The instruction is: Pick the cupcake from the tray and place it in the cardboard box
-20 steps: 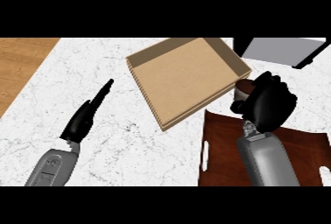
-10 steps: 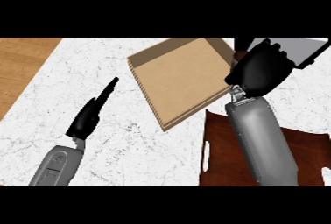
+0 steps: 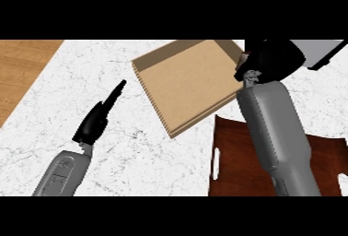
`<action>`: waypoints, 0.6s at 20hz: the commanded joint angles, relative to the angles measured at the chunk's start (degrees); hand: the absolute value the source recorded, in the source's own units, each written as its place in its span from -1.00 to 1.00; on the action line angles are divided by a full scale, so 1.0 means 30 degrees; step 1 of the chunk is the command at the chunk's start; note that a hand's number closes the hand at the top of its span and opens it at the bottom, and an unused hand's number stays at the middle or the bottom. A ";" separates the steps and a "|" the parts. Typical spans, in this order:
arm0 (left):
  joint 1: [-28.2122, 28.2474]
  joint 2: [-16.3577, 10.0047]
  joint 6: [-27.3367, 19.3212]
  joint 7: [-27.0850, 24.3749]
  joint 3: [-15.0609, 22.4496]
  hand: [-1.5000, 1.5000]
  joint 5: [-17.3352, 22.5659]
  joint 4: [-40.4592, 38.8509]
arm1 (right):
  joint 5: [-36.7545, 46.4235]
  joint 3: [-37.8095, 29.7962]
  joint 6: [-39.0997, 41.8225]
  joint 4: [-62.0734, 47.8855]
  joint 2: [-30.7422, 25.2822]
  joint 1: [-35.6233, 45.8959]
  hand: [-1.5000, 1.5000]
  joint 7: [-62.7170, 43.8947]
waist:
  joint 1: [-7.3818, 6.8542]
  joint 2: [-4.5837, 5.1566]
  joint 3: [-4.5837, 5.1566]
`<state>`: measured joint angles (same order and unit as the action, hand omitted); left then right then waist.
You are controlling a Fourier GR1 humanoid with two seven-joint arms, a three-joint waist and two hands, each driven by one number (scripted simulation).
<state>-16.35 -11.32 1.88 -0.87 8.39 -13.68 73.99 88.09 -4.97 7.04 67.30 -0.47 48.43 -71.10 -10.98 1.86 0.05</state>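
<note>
The right hand (image 3: 269, 59) sits at about one o'clock in the head view, its black fingers curled into a tight bundle that faces down over the right rim of the cardboard box (image 3: 183, 85). The cupcake itself is mostly hidden; judging by the clenched shape and by the bare wood showing on the tray (image 3: 238, 161), it is most likely enclosed in that hand, carried high so it clears the box wall. The grey forearm runs from five o'clock up across the tray, which explains why part of the tray is covered and cannot be checked. The box lies tilted at twelve o'clock, open side up, its near corner just beside the tray's top edge, a short reach for the drop. What remains, I judge, is to move the hand toward eleven o'clock over the box floor and let go. The left hand (image 3: 99, 120) rests at nine o'clock on the counter (image 3: 142, 156), fingers straight, well apart from the box
</note>
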 commanded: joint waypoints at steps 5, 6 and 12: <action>-0.0214 0.0081 -0.0218 -0.0452 -0.0262 0.00 -0.0041 -0.0687 | -0.2676 0.1072 -0.4205 -0.3123 0.0149 0.2611 -1.00 -0.4319 | 0.0041 0.0067 0.0008; -0.0624 0.0288 -0.0242 -0.0095 -0.0053 0.00 -0.0229 -0.0929 | -0.2494 0.1239 -0.4869 -0.2964 0.0148 0.2954 -1.00 -0.4112 | 0.0179 0.0105 0.0002; -0.0144 -0.0153 -0.0191 -0.0457 -0.0532 0.00 0.0021 -0.0821 | -0.1436 0.1326 -0.9098 -0.1451 0.0147 0.3500 -1.00 -0.2777 | 0.0498 -0.0009 -0.0011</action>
<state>-16.74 -11.39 1.34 -1.61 7.40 -13.74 72.36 83.29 -2.36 -6.35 62.12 -0.55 56.69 -68.87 -10.03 1.78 0.00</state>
